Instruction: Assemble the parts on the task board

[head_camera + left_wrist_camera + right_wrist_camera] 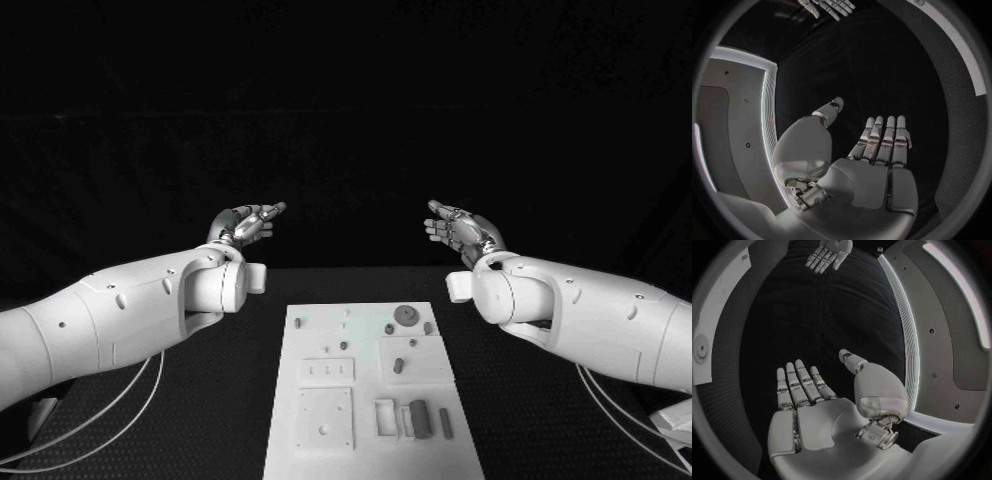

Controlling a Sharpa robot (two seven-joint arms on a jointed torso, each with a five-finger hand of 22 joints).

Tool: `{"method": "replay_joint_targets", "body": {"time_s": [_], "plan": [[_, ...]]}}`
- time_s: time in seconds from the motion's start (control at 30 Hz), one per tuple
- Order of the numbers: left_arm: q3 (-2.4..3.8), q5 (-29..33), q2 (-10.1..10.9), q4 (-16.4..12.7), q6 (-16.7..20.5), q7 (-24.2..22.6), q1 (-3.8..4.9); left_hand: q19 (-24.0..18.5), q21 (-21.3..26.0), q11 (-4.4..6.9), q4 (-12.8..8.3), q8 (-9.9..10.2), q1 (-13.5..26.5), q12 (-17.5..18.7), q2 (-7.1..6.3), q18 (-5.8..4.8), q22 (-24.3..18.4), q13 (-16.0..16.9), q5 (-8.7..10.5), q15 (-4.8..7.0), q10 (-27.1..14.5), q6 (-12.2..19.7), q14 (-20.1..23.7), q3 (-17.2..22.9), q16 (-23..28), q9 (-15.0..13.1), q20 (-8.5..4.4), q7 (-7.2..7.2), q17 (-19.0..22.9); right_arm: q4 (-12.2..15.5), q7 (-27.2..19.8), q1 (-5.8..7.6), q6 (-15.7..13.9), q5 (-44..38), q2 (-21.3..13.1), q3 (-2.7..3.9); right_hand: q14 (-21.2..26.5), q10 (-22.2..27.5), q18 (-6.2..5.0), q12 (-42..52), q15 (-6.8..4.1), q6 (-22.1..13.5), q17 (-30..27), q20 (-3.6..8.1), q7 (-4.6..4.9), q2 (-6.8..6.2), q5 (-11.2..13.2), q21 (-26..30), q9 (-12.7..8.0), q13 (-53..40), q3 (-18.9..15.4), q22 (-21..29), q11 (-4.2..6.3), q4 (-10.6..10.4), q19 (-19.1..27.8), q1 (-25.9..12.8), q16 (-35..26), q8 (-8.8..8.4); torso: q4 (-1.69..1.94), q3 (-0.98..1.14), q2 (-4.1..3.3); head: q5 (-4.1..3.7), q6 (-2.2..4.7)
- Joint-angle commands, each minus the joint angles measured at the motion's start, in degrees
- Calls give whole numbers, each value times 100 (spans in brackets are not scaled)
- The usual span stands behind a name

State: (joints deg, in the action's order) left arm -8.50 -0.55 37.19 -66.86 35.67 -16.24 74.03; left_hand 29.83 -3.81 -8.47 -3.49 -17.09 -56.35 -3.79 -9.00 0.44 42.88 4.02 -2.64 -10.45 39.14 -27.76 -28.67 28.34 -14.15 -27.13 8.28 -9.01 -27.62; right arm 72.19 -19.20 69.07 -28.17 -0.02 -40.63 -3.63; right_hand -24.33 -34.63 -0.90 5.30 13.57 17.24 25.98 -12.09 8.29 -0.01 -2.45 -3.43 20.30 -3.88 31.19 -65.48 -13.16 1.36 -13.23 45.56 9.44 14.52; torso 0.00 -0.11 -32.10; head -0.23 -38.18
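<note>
Head view: white task board (320, 330), apparently grey parts (418, 414).

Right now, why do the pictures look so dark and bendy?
Head view: black table and backdrop swallow light, so the white task board stands out. Left wrist view: fisheye lens bends straight edges around the open silver left hand. Right wrist view: same curving around the silver right hand.

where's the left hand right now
In the head view the left hand is raised, open and empty, beyond the far end of the task board, on the left, facing the right hand.
</note>
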Motion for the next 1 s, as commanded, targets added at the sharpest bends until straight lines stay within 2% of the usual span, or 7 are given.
{"method": "replay_joint_targets", "body": {"time_s": [0.03,0.17,0.4,0.43,0.47,0.7,1.0], "plan": [[-58,-141,-90,228,-628,695,127,33,-19,0,-1,-20,-40,-18,1,-44,25,5,-19,-8,32,-30,-27,24,-17,-17,0,-4,-18,-278,672,132,1308,-145,65,-38,-260,-205,-128,65,55,239,188,-25,644,0,-42,-90,213,-26,111,-700,-36,183,-279,254,170,195,0,0,-2,1,-1],[-146,-162,-173,475,-770,886,276,72,-40,-19,-4,-46,-69,-32,32,-44,40,13,-19,-12,74,-52,-78,6,-62,-37,-19,-39,-43,-641,965,313,1826,-176,148,-108,-448,-387,-191,137,51,547,218,4,631,-42,-43,-144,443,-46,144,-1068,-24,524,-544,438,307,440,0,0,-2,1,-1],[-154,-163,-180,496,-782,902,288,509,-216,-156,-271,-219,-320,-245,299,21,113,102,-28,-83,593,-380,-612,-36,-360,-109,-182,-220,-165,-914,1186,449,2218,-200,211,-162,-1138,-1028,-432,427,102,1175,334,113,626,-274,-47,-348,554,-146,418,-1063,-40,1193,-1206,1119,695,769,0,0,-2,1,-1],[-154,-163,-180,496,-782,902,288,645,-261,-176,-363,-250,-383,-291,360,42,122,120,-26,-67,723,-467,-771,-36,-433,-114,-219,-258,-189,-919,1190,452,2225,-201,212,-163,-1251,-1160,-473,482,65,1288,351,121,606,-315,-47,-384,565,-164,453,-1055,-17,1298,-1339,1225,753,816,0,0,-2,1,-1],[-320,-164,-74,224,-941,890,282,744,-283,-179,-468,-279,-459,-334,411,51,120,136,-34,-45,855,-562,-919,-20,-494,-114,-251,-276,-210,-1078,1289,428,1678,-2960,167,-163,-1359,-1288,-508,535,28,1403,366,129,590,-346,-50,-411,576,-183,476,-1049,3,1375,-1450,1300,805,863,1,-4,1,53,-39],[-375,-331,108,-22,-1067,921,280,1689,-627,-83,-883,-466,-665,-781,614,254,214,329,-61,219,1922,-1286,-2114,103,-1009,-82,-515,-343,-481,-1180,1406,325,1645,-4396,240,-163,-2341,-2191,-834,838,-383,2210,553,212,433,-522,-48,-649,639,-306,508,-1014,318,1528,-2430,1588,1260,1110,-12,-7,-8,86,-18],[-376,-406,254,-246,-1206,851,280,2248,-712,150,-1267,-522,-688,-854,757,222,222,442,-65,439,2545,-1957,-2650,216,-1065,20,-755,-117,-736,-1155,1433,260,1879,-5899,280,-162,-3292,-2917,-1143,1006,-833,2868,798,300,181,-507,-45,-943,688,-402,475,-1022,609,1529,-3415,1708,1668,1241,5,7,-26,110,-97]]}}
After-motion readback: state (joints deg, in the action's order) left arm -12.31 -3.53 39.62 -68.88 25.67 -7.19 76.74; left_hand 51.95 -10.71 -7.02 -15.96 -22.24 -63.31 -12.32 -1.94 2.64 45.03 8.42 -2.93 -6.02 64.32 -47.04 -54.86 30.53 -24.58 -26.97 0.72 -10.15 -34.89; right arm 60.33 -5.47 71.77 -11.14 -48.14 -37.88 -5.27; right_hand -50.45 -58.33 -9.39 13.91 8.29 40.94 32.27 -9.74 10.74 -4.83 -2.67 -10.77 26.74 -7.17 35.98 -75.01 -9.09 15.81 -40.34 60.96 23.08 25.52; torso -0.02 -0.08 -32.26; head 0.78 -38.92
